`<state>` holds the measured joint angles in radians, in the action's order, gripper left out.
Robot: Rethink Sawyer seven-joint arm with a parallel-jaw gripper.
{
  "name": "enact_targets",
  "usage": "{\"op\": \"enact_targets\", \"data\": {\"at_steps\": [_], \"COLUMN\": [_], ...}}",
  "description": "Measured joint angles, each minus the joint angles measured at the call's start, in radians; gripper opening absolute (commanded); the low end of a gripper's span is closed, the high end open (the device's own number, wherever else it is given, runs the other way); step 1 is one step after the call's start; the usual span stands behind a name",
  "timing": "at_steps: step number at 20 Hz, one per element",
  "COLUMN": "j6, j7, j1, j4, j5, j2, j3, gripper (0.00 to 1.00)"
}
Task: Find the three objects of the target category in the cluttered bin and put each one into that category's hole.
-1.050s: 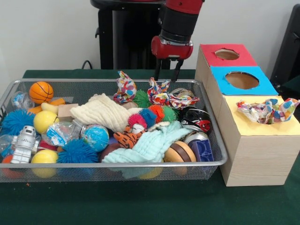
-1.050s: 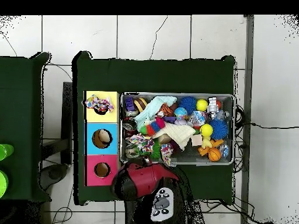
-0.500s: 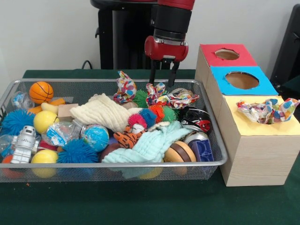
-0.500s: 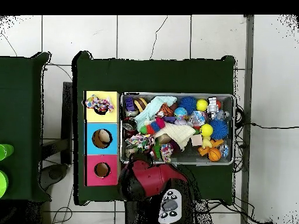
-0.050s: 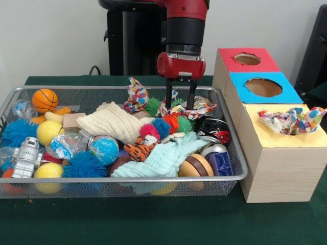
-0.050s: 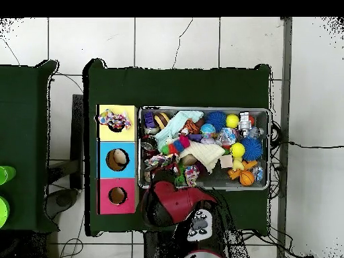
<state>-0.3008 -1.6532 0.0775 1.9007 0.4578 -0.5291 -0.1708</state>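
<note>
Gripper [image 5: 178, 105] has moved roughly level over the wire bin [image 5: 232, 148] since a second ago, fingers spread, straddling a colourful crinkled paper wad [image 5: 190, 108] at the bin's far side. Two such wads in the bin: that one and another [image 5: 136, 95] just left. A third [image 5: 290, 120] sits on the yellow hole [image 6: 116, 121] of the box. Three holes: yellow, blue [image 5: 263, 87], red [image 5: 247, 58].

3 crumpled wrappers [image 5: 180, 104], 3 holes [image 5: 263, 87]
</note>
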Motion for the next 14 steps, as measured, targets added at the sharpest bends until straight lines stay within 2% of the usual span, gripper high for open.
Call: {"op": "enact_targets", "data": {"at_steps": [5, 11, 12, 14], "j6": [0.03, 0.144, 0.184, 0.193], "j7": [0.0, 0.0, 0.0, 0.0], "j1": [0.004, 0.049, 0.059, 0.059], "j4": [-0.041, -0.089, -0.104, -0.107], "j5": [-0.009, -0.03, -0.035, -0.035], "j2": [0.065, 0.088, 0.088, 0.088], "j3": [0.001, 0.037, 0.053, 0.056], "gripper": [1.0, 1.0, 0.0, 0.0]}}
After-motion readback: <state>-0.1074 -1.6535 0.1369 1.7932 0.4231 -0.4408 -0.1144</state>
